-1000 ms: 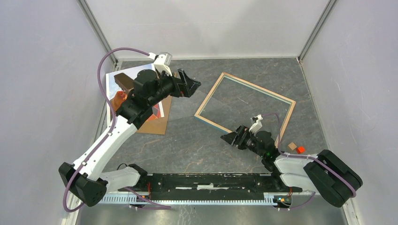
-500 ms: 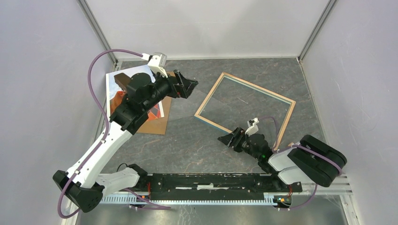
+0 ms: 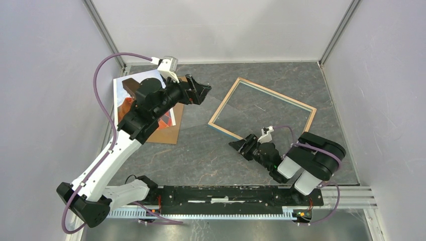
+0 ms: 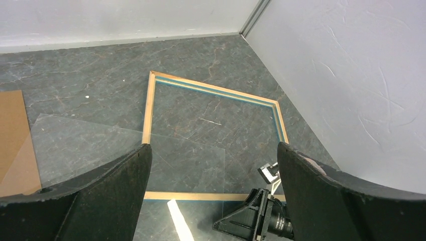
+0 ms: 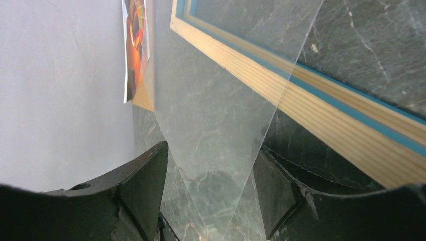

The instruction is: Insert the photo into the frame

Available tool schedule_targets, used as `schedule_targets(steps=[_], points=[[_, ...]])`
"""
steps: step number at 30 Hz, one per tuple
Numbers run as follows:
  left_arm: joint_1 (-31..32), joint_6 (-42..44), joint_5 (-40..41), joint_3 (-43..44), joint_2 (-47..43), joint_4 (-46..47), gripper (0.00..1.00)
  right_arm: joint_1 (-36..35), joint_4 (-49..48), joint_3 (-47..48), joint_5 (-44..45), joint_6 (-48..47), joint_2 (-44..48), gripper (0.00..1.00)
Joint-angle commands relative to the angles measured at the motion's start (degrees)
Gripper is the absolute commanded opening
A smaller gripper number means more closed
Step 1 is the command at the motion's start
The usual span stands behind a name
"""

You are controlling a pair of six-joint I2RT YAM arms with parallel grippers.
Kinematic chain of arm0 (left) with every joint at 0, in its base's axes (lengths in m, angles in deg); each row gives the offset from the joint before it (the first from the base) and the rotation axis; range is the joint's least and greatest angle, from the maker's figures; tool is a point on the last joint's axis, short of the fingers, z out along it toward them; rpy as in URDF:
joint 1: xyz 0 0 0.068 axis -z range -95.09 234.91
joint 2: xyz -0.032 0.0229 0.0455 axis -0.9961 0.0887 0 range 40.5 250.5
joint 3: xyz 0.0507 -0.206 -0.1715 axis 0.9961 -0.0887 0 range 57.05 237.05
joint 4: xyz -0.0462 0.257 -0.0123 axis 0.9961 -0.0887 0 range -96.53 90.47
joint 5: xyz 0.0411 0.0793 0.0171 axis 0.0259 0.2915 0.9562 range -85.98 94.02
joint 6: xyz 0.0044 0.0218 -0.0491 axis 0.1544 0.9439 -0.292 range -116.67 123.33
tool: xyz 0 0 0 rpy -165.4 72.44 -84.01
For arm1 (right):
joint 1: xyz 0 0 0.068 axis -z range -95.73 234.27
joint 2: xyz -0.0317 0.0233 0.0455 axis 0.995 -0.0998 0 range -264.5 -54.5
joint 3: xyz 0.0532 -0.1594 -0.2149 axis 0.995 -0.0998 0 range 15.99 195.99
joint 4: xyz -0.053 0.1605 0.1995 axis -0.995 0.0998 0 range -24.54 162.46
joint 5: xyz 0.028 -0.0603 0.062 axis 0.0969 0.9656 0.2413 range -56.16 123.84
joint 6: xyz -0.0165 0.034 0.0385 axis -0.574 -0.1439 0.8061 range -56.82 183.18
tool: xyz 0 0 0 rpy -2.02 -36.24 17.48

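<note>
The frame (image 3: 278, 94) lies back-up on the table right of centre, its light wood rim (image 4: 148, 110) edged with blue (image 5: 321, 115). A clear pane (image 3: 201, 128) lies loose across the frame's left corner and the table (image 4: 100, 145). The photo (image 3: 123, 98), orange-red on blue, rests on a brown backing board (image 3: 168, 133) at the far left, partly hidden by my left arm. My left gripper (image 3: 201, 92) hovers open above the table between board and frame (image 4: 213, 150). My right gripper (image 3: 240, 147) sits low at the frame's near-left edge, jaws apart around the pane's corner (image 5: 211, 150).
Grey walls close in the table on the left, back and right. The arms' black base rail (image 3: 226, 193) runs along the near edge. The backing board (image 4: 12, 140) reaches past the photo (image 5: 134, 45) toward the table's middle.
My right arm has folded its elbow in to the left, its gripper has slid left to the pane's corner, and its jaws have narrowed. The left gripper drew back slightly to the left.
</note>
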Motion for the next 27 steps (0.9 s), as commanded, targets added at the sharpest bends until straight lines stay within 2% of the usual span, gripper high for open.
schedule_targets(steps=[1, 4, 9, 21, 23, 26, 27], points=[[0.3, 2.6, 1.0, 0.8, -0.6, 0.5, 1.00, -0.7, -5.4, 2.9, 3.1, 2.3, -3.6, 0.67], [0.2, 2.7, 1.3, 0.8, -0.7, 0.5, 1.00, -1.0, -6.2, 3.8, 4.3, 2.6, -5.4, 0.63], [0.2, 2.7, 1.5, 0.8, -0.3, 0.4, 1.00, -1.3, -4.5, 4.7, 5.8, 1.3, -5.3, 0.52], [0.2, 2.6, 2.0, 0.5, -0.2, 0.4, 0.99, -1.3, -2.4, 5.5, 6.4, -2.5, -1.3, 0.17], [0.2, 2.6, 2.1, 0.5, -0.2, 0.4, 0.99, -1.1, -0.9, 5.6, 6.2, -2.8, 0.1, 0.12], [0.2, 2.6, 2.3, 0.5, -0.3, 0.5, 0.99, 0.2, 2.8, 6.0, 4.8, -3.5, 3.0, 0.00], [0.2, 2.7, 2.4, 0.4, -0.4, 0.4, 0.99, 1.0, 3.8, 6.1, 3.5, -3.8, 4.0, 0.00]])
